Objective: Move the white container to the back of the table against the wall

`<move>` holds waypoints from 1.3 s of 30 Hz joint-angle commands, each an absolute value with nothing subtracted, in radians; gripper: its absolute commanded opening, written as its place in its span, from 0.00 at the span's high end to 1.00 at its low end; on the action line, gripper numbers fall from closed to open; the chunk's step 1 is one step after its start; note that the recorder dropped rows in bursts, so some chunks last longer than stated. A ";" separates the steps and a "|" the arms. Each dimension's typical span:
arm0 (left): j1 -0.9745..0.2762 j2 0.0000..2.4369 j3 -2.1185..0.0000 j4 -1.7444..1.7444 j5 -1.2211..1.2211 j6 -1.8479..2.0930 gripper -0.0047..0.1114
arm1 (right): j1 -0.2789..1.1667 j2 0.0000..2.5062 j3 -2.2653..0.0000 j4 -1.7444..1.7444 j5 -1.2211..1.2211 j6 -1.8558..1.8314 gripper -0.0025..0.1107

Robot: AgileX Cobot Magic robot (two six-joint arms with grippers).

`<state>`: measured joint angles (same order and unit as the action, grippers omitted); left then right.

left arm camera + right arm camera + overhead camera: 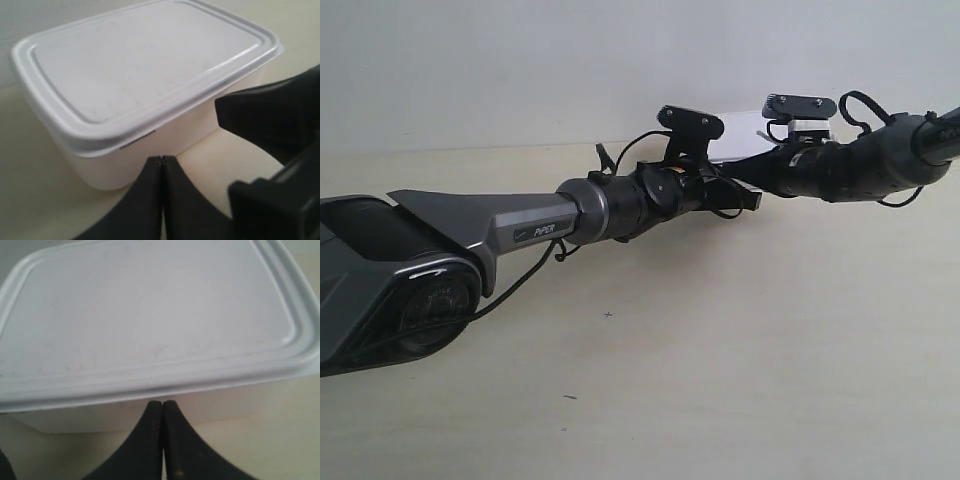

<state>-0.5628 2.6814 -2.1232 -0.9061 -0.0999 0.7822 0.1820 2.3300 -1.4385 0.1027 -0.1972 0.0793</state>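
The white container (145,65) is a shallow lidded box on the table (720,350), close to the wall (520,60). In the exterior view only a patch of the white container (742,138) shows behind the two arms. My left gripper (162,159) is shut, its joined tips touching the box's side wall near a rounded corner. My right gripper (162,403) is shut too, its tips pressed against the white container (150,325) on a long side, just under the lid's rim. Neither gripper holds anything.
The arm at the exterior view's left (570,215) reaches across the table to the box; the arm at the exterior view's right (860,160) comes in beside it. In the left wrist view the other black gripper (270,120) sits close by, next to the box.
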 commanded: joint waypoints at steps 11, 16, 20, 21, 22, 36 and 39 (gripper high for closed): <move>-0.558 2.680 -2.131 -0.869 -0.118 0.786 0.96 | 0.186 2.386 -1.564 0.096 -0.151 0.105 0.98; -0.558 2.680 -2.131 -0.869 -0.118 0.786 0.96 | 0.186 2.422 -1.628 0.096 -0.101 0.105 0.98; -0.558 2.680 -2.131 -0.848 -0.122 0.786 0.96 | 0.186 2.436 -1.635 0.095 -0.127 0.125 0.98; -0.558 2.680 -2.131 -0.845 -0.125 0.786 0.96 | 0.186 2.438 -1.635 0.095 -0.132 0.133 0.98; -0.558 2.680 -2.131 -0.842 -0.128 0.786 0.96 | 0.186 2.440 -1.635 0.095 -0.134 0.134 0.98; -0.558 2.678 -2.131 -0.841 -0.059 0.786 0.96 | 0.186 2.440 -1.635 0.095 -0.112 0.134 0.98; -0.558 2.668 -2.131 -0.841 0.020 0.786 0.96 | 0.186 2.440 -1.635 0.100 -0.132 0.175 0.98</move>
